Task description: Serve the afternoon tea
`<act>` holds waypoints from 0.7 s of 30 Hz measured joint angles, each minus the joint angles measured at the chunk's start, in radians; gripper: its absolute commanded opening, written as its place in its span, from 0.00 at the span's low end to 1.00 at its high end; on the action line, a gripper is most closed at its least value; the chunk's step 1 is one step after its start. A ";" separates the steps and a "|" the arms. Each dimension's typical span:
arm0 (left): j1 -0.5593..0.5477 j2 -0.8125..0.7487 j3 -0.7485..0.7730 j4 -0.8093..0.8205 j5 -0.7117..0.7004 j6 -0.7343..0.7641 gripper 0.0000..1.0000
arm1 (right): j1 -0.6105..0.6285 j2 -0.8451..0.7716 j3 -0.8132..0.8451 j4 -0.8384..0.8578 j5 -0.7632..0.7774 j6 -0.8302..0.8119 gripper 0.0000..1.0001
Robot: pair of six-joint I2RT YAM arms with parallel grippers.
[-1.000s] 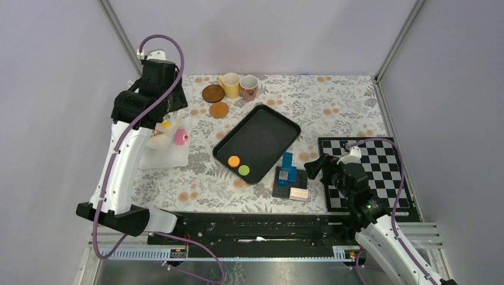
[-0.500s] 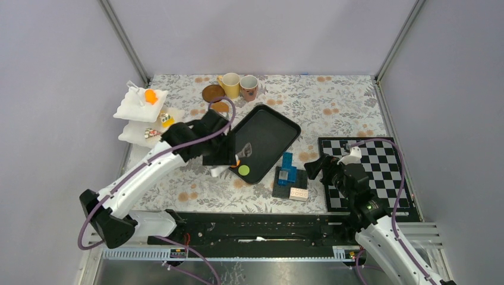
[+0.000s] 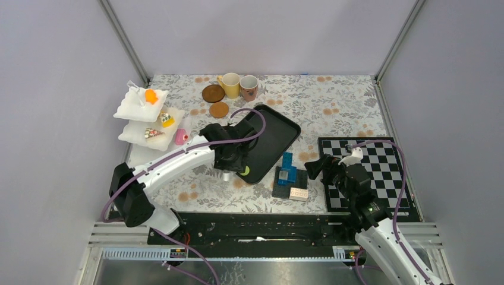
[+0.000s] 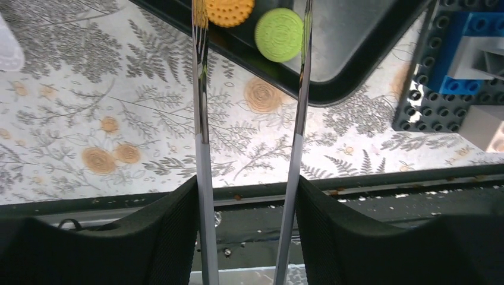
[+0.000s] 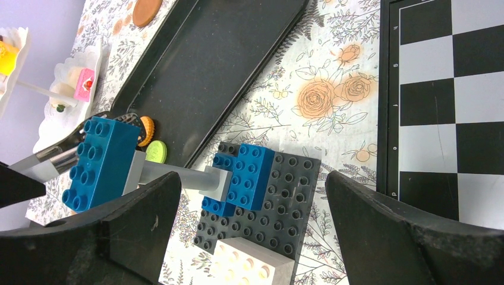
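My left gripper (image 3: 229, 161) (image 4: 246, 183) is shut on the metal tongs (image 4: 201, 119). The tongs' two arms stand apart, with their tips at the near corner of the black tray (image 3: 270, 127). An orange cookie (image 4: 230, 10) and a green cookie (image 4: 279, 34) lie there; the left tong tip is at the orange cookie's edge. A yellow mug (image 3: 230, 85), a pinkish mug (image 3: 249, 87) and two brown coasters (image 3: 213, 93) (image 3: 219, 110) stand at the back. Small cakes (image 3: 166, 120) sit on a white tiered stand (image 3: 138, 111) at the left. My right gripper (image 3: 318, 168) (image 5: 252, 178) is open and empty.
A blue and black brick stack (image 3: 289, 178) (image 5: 267, 196) stands between the tray and my right gripper. A chessboard (image 3: 374, 169) lies at the right. The table's near edge and the rail are just below the left gripper.
My left arm has swung from over the cake stand at the left to the tray's near corner with the tongs, then lowered. The right arm has not moved.
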 measured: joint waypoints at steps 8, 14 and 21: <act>0.124 0.008 0.008 -0.006 -0.004 0.100 0.57 | 0.000 -0.003 -0.005 0.000 0.000 0.000 0.98; 0.166 0.008 0.004 0.001 0.023 0.156 0.58 | 0.000 -0.002 -0.007 0.000 0.000 0.000 0.98; 0.166 0.041 0.000 0.018 0.056 0.195 0.59 | 0.000 -0.002 -0.007 0.000 0.000 0.000 0.98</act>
